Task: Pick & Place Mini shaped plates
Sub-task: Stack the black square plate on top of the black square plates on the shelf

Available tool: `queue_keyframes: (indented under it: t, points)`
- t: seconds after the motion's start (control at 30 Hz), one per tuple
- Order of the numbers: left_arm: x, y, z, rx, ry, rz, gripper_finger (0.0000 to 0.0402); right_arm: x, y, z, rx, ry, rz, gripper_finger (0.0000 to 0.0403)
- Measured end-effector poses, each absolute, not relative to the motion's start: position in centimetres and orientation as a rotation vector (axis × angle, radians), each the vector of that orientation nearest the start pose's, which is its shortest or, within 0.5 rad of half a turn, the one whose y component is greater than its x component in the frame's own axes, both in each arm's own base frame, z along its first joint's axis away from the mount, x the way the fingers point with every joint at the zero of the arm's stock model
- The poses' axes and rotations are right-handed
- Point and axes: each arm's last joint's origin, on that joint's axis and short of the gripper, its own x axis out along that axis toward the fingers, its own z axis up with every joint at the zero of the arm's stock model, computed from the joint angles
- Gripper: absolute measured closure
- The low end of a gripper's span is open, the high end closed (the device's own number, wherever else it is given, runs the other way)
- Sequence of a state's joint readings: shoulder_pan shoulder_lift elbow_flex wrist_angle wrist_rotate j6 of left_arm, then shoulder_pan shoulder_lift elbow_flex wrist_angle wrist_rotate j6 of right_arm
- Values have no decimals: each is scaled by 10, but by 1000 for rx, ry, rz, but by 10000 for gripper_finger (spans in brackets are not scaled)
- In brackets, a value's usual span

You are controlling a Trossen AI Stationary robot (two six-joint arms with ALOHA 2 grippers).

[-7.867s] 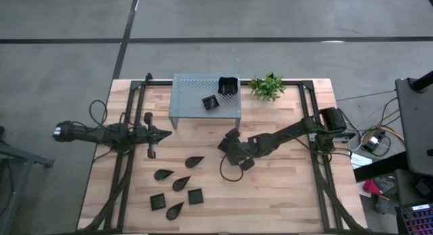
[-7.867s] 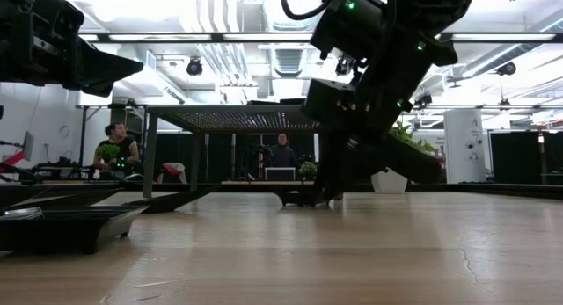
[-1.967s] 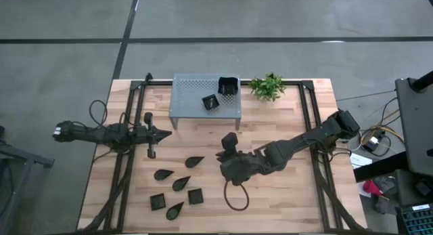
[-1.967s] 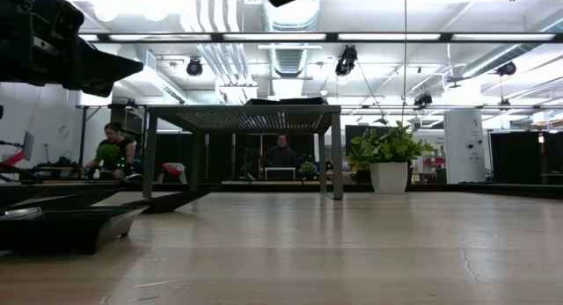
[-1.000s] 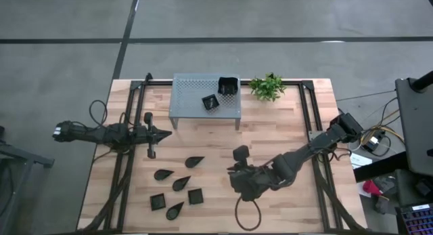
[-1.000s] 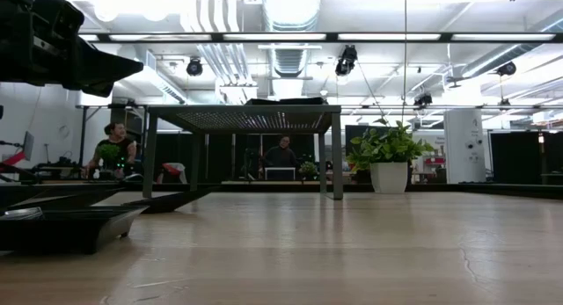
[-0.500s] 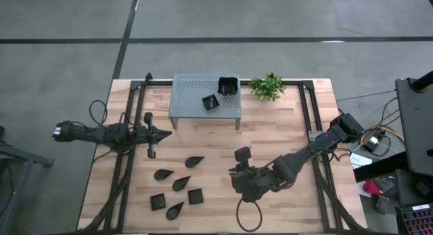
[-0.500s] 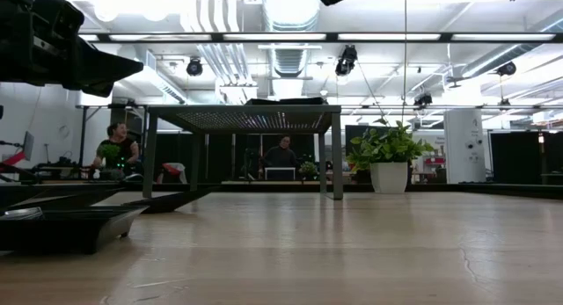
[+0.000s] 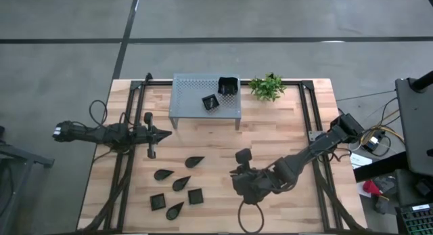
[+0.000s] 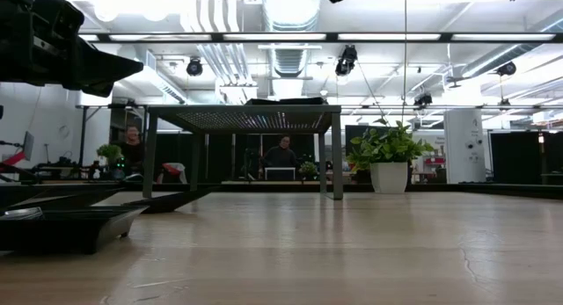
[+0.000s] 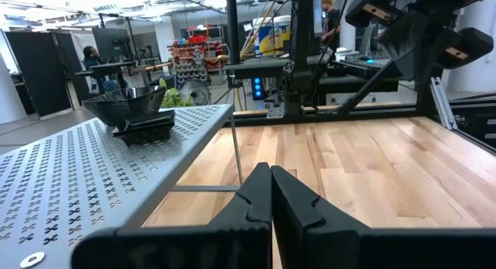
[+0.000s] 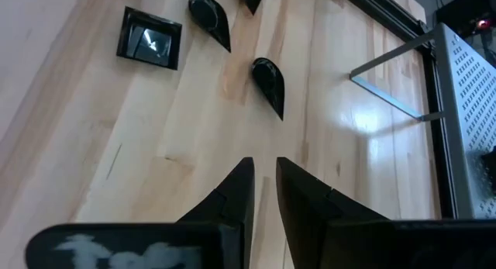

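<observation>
Several glossy black mini plates lie on the wood near the table's near-left part: leaf shapes [image 9: 195,161] [image 9: 163,174] [image 9: 181,183] [image 9: 174,210] and tiny squares [image 9: 157,202] [image 9: 195,196]. Two more sit on the grey shelf: a tiny square [image 9: 210,101] and a larger dish [image 9: 228,87]. My right gripper [image 9: 235,175] hovers high over the table's middle, right of the leaf plates, open by a narrow gap [image 12: 263,167] and empty. The nearest leaf plate [image 12: 267,83] lies ahead of it. My left gripper [image 9: 168,134] waits shut [image 11: 270,176] near the shelf's left leg.
The grey perforated shelf [image 9: 193,93] stands at the far middle, and a small green plant [image 9: 267,86] is right of it. Black frame rails [image 9: 125,160] run along both table sides. A cable loop [image 9: 249,218] hangs under my right arm. Bare wood spreads right of the plates.
My right gripper has moved well toward the table's near edge, rising high above the wood and empty. The plates have kept their places.
</observation>
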State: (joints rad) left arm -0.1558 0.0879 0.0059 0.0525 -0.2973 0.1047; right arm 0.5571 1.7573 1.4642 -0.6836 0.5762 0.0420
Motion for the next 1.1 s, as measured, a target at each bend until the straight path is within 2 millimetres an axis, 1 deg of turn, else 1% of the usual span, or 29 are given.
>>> queue_keyframes:
  t: [0.2,0.37,0.53,0.6,0.67,0.73,0.8,0.87,0.93,1.03,1.1]
  points:
    - [102,-7,164,111,36,140,401,325,184,270,-471,822,-21,349]
    - [102,-7,164,111,36,140,401,327,187,266,-478,825,63,346]
    - [102,-7,164,111,36,140,401,335,193,255,-532,804,172,350]
    - [102,-7,164,111,36,140,401,344,193,250,-543,760,176,350]
    - [102,-7,163,112,38,140,401,347,190,243,-576,771,180,349]
    - [102,-7,164,111,36,139,401,358,189,238,-552,732,164,349]
    - [102,-7,163,112,41,140,401,362,186,229,-555,748,155,350]
    - [102,-7,163,112,41,140,401,370,185,222,-552,726,155,350]
    - [103,-8,163,113,44,139,401,374,185,215,-588,729,170,348]
    - [103,-8,163,114,47,139,401,386,185,206,-608,709,178,339]
    - [103,-8,163,114,47,139,401,395,182,198,-616,700,176,326]
